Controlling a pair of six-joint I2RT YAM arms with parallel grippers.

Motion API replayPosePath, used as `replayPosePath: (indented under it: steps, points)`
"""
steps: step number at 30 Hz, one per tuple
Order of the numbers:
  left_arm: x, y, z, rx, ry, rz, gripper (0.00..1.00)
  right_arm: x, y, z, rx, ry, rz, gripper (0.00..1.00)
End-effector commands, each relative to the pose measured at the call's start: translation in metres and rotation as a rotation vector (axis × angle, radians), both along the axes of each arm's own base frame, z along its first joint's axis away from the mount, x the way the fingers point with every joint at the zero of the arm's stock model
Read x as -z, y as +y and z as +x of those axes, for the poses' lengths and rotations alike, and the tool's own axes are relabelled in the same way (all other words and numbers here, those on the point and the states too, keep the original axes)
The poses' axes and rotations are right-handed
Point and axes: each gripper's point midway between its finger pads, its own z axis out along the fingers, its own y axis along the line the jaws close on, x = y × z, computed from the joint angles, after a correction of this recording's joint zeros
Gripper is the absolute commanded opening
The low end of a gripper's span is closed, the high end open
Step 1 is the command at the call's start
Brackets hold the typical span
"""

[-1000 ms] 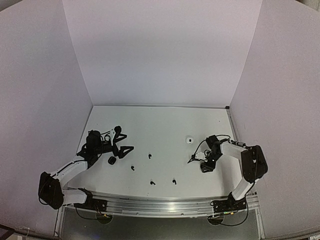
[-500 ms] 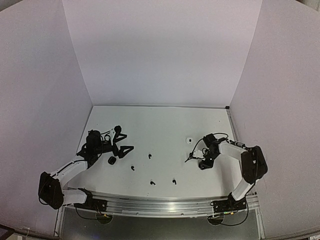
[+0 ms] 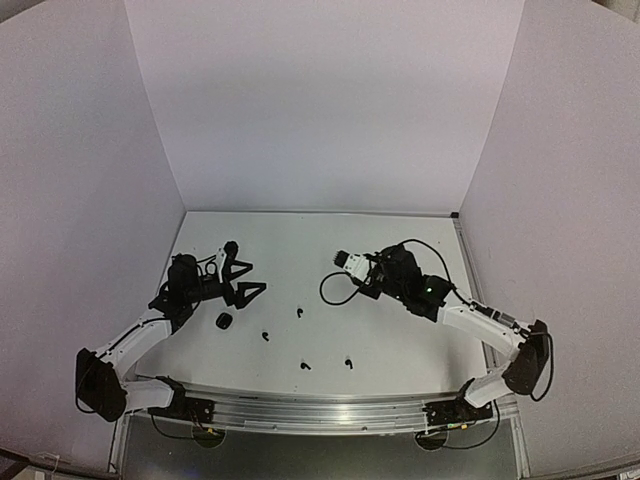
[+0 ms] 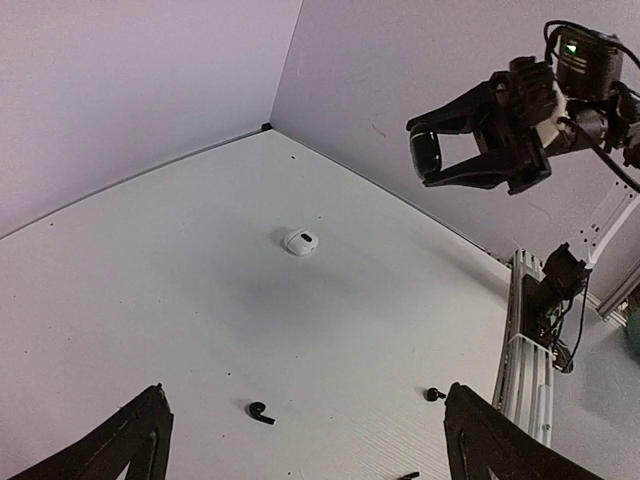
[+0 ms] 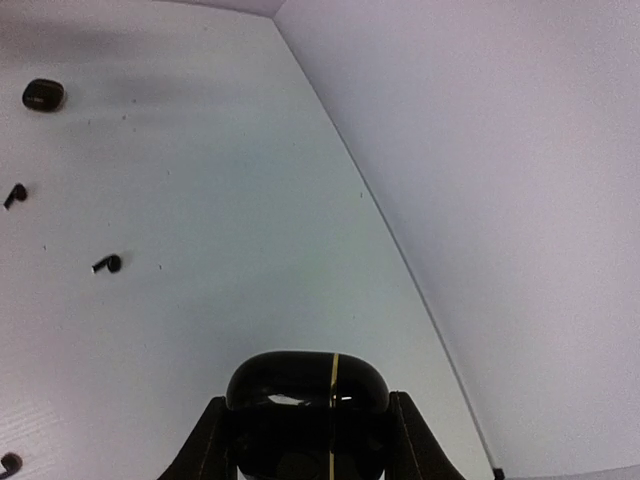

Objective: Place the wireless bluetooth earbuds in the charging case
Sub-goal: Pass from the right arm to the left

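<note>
My right gripper (image 3: 345, 262) is raised over the middle of the table and shut on a closed black charging case (image 5: 308, 385). The left wrist view shows it high in the air (image 4: 440, 150). A second black case (image 3: 224, 320) lies on the table near my left gripper (image 3: 245, 278), which is open and empty. Several black earbuds lie loose on the table (image 3: 299, 312), (image 3: 265, 335), (image 3: 304, 365), (image 3: 348, 362). Three also show in the left wrist view (image 4: 260, 411), (image 4: 433, 394). A small white case (image 4: 300, 241) sits on the table, hidden under the right arm in the top view.
White walls enclose the table on three sides. A metal rail (image 3: 330, 410) runs along the near edge. A black cable (image 3: 330, 290) loops from the right wrist. No white earbuds show.
My right arm has lifted off the table at the right and swung left toward the middle, carrying the black case. My left gripper has shifted slightly farther back.
</note>
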Motion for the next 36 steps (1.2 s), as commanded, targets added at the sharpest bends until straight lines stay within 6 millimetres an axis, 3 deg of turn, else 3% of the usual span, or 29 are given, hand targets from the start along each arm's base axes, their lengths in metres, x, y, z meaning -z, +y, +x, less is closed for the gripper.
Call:
replayPosePath:
  steps: [1, 6, 11, 15, 21, 27, 36]
  points:
    - [-0.04, -0.003, -0.014, 0.05, -0.032, -0.063, 0.91, -0.044, 0.053, 0.0, 0.044, -0.193, 0.062, 0.13]
    - [-0.051, -0.005, -0.024, 0.1, -0.061, -0.065, 0.87, -0.073, 0.118, -0.005, -0.009, -0.352, 0.081, 0.11]
    - [-0.058, -0.006, -0.037, 0.16, -0.081, -0.068, 0.82, -0.08, 0.151, -0.003, -0.033, -0.413, 0.091, 0.09]
    - [-0.062, -0.007, -0.041, 0.179, -0.089, -0.079, 0.78, -0.081, 0.164, -0.01, -0.082, -0.411, 0.135, 0.08]
    - [-0.078, -0.008, -0.025, 0.114, -0.032, -0.146, 0.66, -0.077, 0.183, -0.024, -0.139, -0.423, 0.125, 0.08]
    - [-0.087, -0.015, -0.023, 0.128, 0.003, -0.164, 0.66, -0.077, 0.192, -0.03, -0.163, -0.427, 0.129, 0.07]
    - [-0.083, -0.022, -0.02, 0.129, 0.022, -0.136, 0.61, -0.076, 0.203, -0.038, -0.199, -0.426, 0.138, 0.06]
